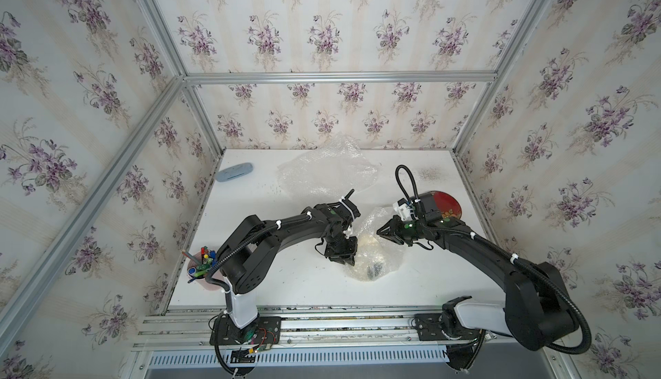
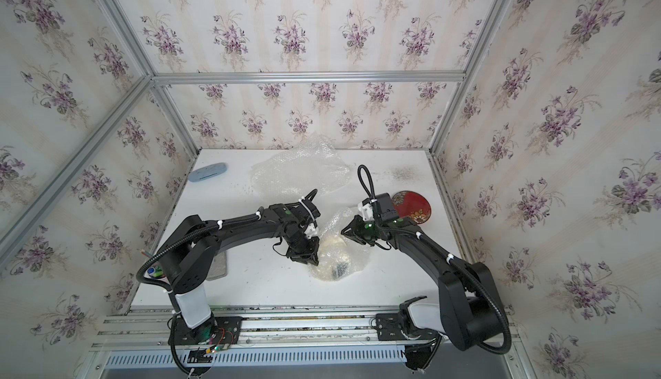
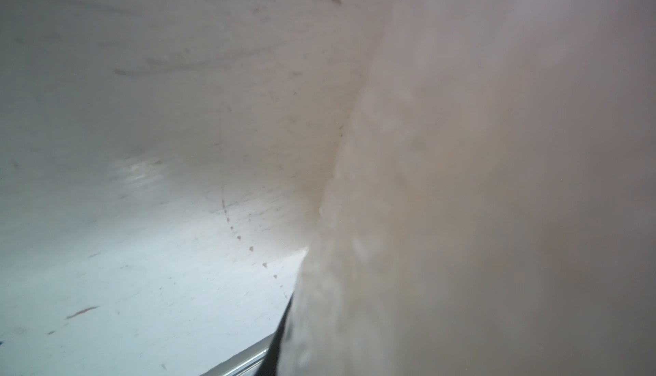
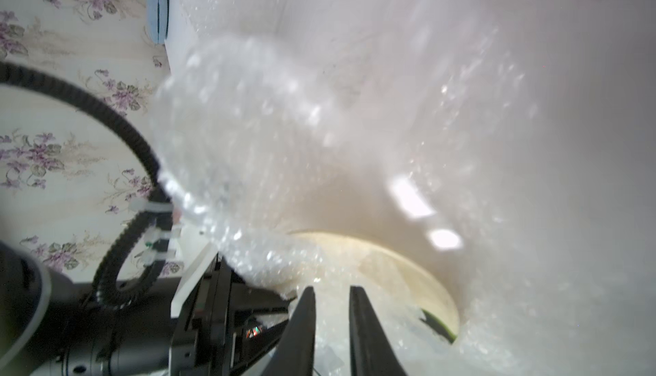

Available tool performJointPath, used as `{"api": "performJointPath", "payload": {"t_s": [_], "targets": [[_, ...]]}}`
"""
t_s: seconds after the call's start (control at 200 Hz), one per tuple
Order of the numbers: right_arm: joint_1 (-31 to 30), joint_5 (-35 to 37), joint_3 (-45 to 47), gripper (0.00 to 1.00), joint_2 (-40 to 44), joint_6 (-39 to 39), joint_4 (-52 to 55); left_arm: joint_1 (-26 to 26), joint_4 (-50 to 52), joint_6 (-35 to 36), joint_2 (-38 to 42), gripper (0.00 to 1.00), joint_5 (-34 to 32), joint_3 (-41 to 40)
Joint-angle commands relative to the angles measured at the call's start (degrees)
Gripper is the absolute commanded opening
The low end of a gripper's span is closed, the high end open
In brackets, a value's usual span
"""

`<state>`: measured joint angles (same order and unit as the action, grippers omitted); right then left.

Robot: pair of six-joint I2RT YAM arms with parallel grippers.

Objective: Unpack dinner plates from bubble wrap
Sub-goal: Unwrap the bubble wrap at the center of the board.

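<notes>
1. Here's the cream plate [image 4: 390, 260], flat on the table and under bubble wrap [image 1: 384, 252], its dark floral mark showing through the film. It lies just ahead of and below the right gripper [image 1: 380, 232], and hard against the tips of the left gripper [image 1: 344, 260].
2. The plate is round, so it has no long axis to worry about. The bundle does have one: it runs from a raised flap at the right gripper's nose down past the left gripper's side.
3. Right gripper: in the wrist view its fingers [image 4: 301, 324] stand a narrow gap apart with film behind the gap. Whether any wrap is nipped, I cannot tell.
4. Left gripper: it points down at the bundle's edge, and its wrist camera is smothered in blurred wrap. Spread or pinching, I cannot tell.
5. Both arms are on the bundle. By my reading the right one owns the flap, so the peel should go up and away from the left gripper, which anchors.
6. Behind the right gripper's wrist, the dark red plate [image 2: 411, 205] lies bare.
7. Beyond both grippers a loose sheet [image 1: 329, 177] lies crumpled.
8. The table [image 1: 286, 287] is white and scuffed. A pale blue oval object [image 1: 234, 172] sits far off past the left gripper, and a pen cup [image 1: 202, 266] stands by the left arm's base.
9. Flowered walls [image 1: 322, 37] close in on three sides.
</notes>
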<state>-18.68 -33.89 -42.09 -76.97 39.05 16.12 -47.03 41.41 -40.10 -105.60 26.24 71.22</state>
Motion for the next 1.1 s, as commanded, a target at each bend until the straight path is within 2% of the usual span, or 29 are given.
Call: {"api": "performJointPath", "payload": {"t_s": [0.0, 0.165, 0.265, 0.435, 0.625, 0.715, 0.789, 0.859, 0.974, 1.094], "targets": [[1.6, 1.7, -1.4, 0.21, -3.8, -1.2, -3.9, -0.2, 1.3, -0.5, 0.4, 0.19, -1.2, -0.2], [4.7, 2.7, -3.9, 0.2, -10.7, -3.2, -4.4, -0.5, 0.9, -0.6, 0.1, 0.19, -1.1, -0.4], [6.5, 1.4, -5.1, 0.2, -11.4, -4.7, -3.1, -0.6, 0.5, -0.8, 0.0, 0.19, -1.0, -0.7], [7.0, 1.4, -9.5, 0.23, -4.7, -7.0, 3.7, -0.4, 0.4, -0.6, 1.6, 0.4, -1.5, 0.2], [7.0, 0.9, -10.8, 0.25, 3.0, -8.4, 11.2, 0.3, 0.5, -1.3, 4.4, 0.75, -1.8, -0.8], [6.9, -0.5, -9.6, 0.26, 6.8, -9.0, 14.6, 0.9, 0.5, -1.5, 5.8, 0.82, -1.8, -2.1], [6.2, -2.6, -8.7, 0.32, 8.8, -10.0, 18.1, 1.4, 0.6, -1.6, 6.8, 0.9, -1.8, -3.0], [3.7, -1.8, -8.7, 0.38, 9.7, -11.5, 22.5, 2.1, 0.8, -1.5, 7.5, 0.99, -2.1, -3.4], [-0.1, 2.9, -10.1, 0.44, 11.5, -12.3, 27.7, 3.8, 1.1, -1.1, 8.6, 0.99, -1.7, -2.9], [-2.2, 2.5, -10.2, 0.46, 13.0, -9.2, 25.6, 5.6, 1.1, -0.2, 8.9, 0.99, -1.4, -1.5]]}}
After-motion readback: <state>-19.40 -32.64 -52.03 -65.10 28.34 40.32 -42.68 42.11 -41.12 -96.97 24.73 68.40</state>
